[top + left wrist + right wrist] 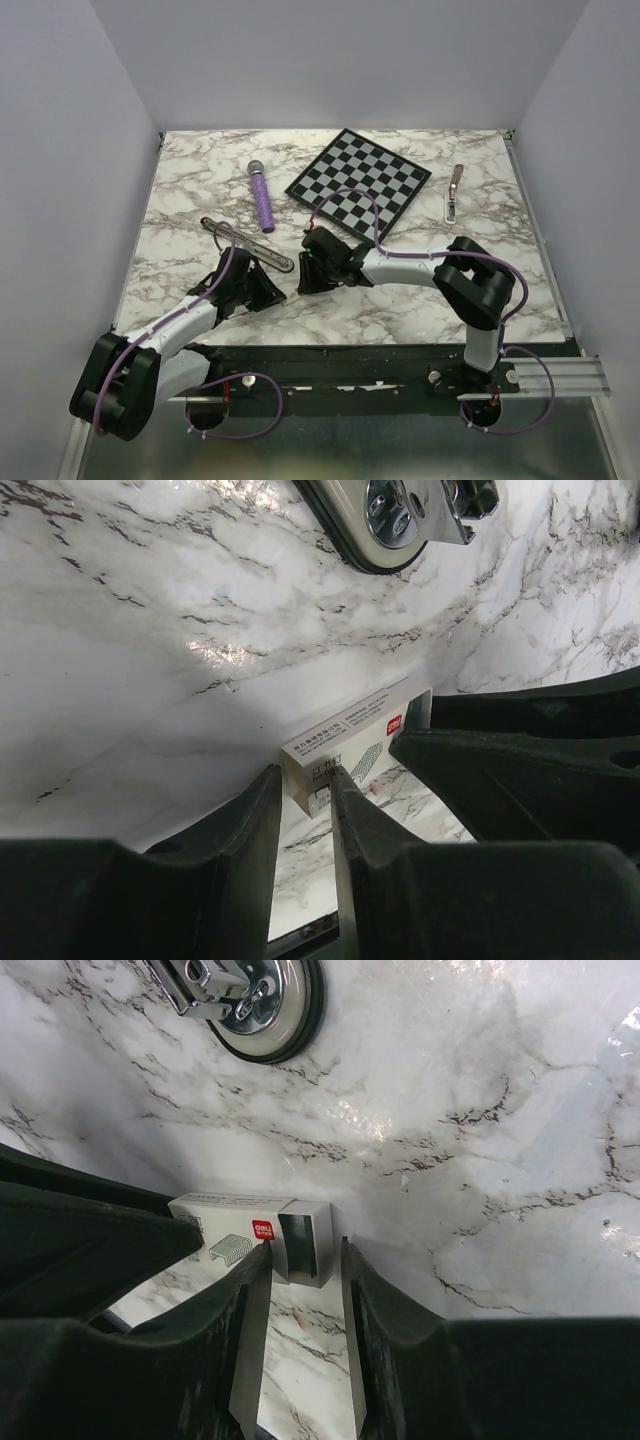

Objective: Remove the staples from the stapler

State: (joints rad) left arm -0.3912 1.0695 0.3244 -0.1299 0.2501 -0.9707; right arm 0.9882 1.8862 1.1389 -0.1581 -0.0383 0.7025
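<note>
The stapler (246,244) lies flat on the marble table, long and slim, left of centre. Its rounded shiny end shows at the top of the left wrist view (395,520) and the right wrist view (255,1005). A small white staple box (350,742) lies on the table between my two grippers; its open drawer end faces the right gripper (300,1245). My left gripper (305,772) holds one end of the box. My right gripper (305,1243) stands open round the other end, with a gap at its right finger. In the top view both grippers (272,292) (306,274) meet near the stapler's near end.
A purple cylinder with a grey head (261,198) lies behind the stapler. A black-and-white chessboard (360,182) sits at the back centre. A small tan and silver tool (455,192) lies at the back right. White walls enclose the table.
</note>
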